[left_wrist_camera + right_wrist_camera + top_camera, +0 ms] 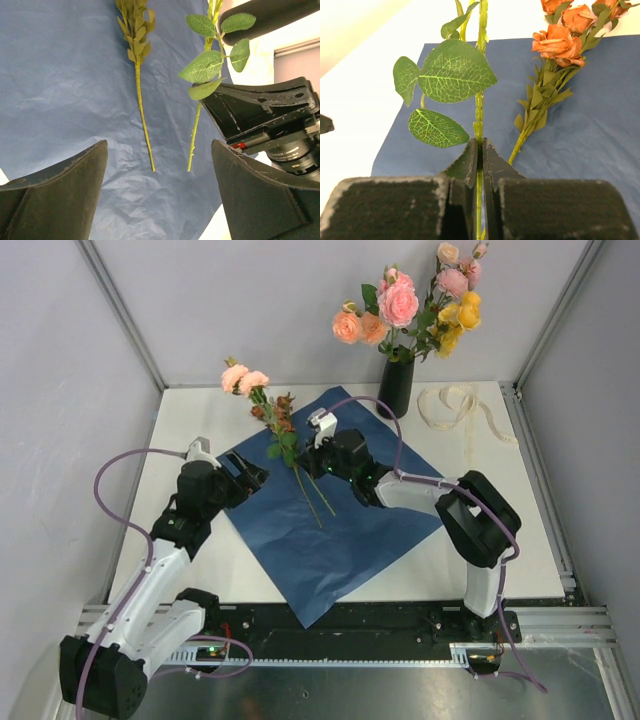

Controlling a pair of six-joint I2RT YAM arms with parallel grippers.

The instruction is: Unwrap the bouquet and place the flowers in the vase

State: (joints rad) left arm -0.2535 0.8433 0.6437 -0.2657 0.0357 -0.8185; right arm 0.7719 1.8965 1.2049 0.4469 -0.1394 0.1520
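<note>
- Blue paper sheet lies open and creased on the white table, set like a diamond, with its near corner reaching over the table's near edge towards the arm bases.
- One loose stem lies on the sheet's far-left part, and the right gripper holds the pink roses' stem close above it. The pink roses have their heads past the sheet's edge. The brownish-red roses sit just beside them, further onto the blue.
- The right gripper is clamped tight on a broad-leafed stem. Its fingers are pressed together around the thin green stalk, and three wide veined leaves spread just beyond the fingertips (the bloom at the top runs out of the wrist view).
- From that wrist camera, the brownish-red roses rest on the paper to the right of the held stalk, apart from the fingers.
- The left gripper is over the left side of the sheet with its jaws spread wide and nothing between them. In its own view the cut ends of both stems point towards the gap, and the right gripper's dark body shows at the right.
- The vase stands upright at the far side of the table, just past the sheet's far corner. It already holds a bunch of pink, peach and yellow blooms.
- A cream ribbon lies loose on the table to the right of the vase, not touching it.
</note>
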